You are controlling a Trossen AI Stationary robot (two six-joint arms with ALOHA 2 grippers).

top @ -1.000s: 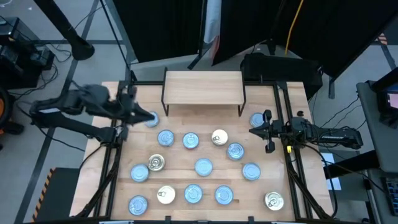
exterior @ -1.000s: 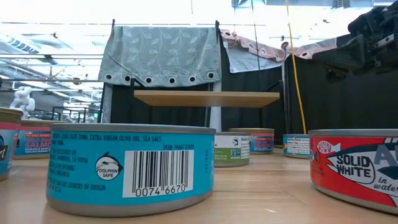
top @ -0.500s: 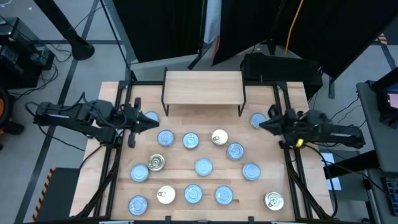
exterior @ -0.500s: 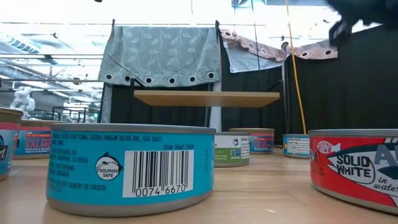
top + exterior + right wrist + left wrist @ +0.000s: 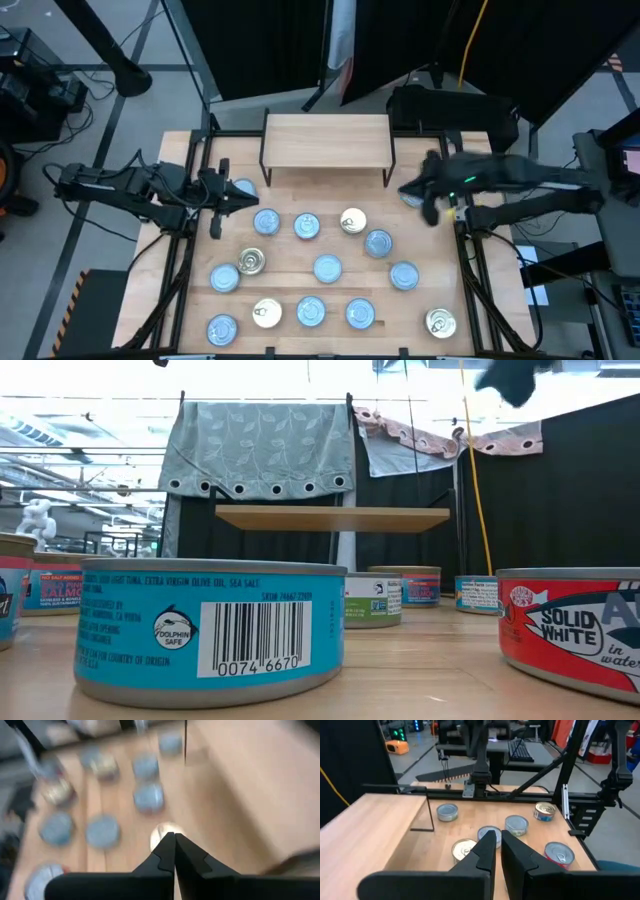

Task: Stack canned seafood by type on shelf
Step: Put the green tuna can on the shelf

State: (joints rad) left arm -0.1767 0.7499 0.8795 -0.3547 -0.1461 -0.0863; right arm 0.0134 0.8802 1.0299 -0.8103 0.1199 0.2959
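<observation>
Several flat round tins lie scattered on the wooden table, most with blue lids (image 5: 328, 267) and a few with gold lids (image 5: 352, 221). In the low view a blue-sided tin (image 5: 210, 628) and a red-sided tin (image 5: 570, 630) stand close to the camera. The shelf (image 5: 327, 140), a light wooden top on thin black legs, stands at the table's far middle. My left gripper (image 5: 232, 196) is shut and hovers at the left side beside a blue-lidded tin (image 5: 243, 188). My right gripper (image 5: 424, 196) is shut and raised over the right side, near another blue-lidded tin (image 5: 413, 193).
Black metal frame rails (image 5: 190, 250) run along the table's left and right sides. The shelf's top (image 5: 332, 518) sits above tin height. A strip of bare wood (image 5: 327, 195) lies between the shelf and the nearest row of tins.
My right arm has lifted, turning its wrist; it is blurred with motion now. My left arm has lowered a little and stayed near the tin beside it.
</observation>
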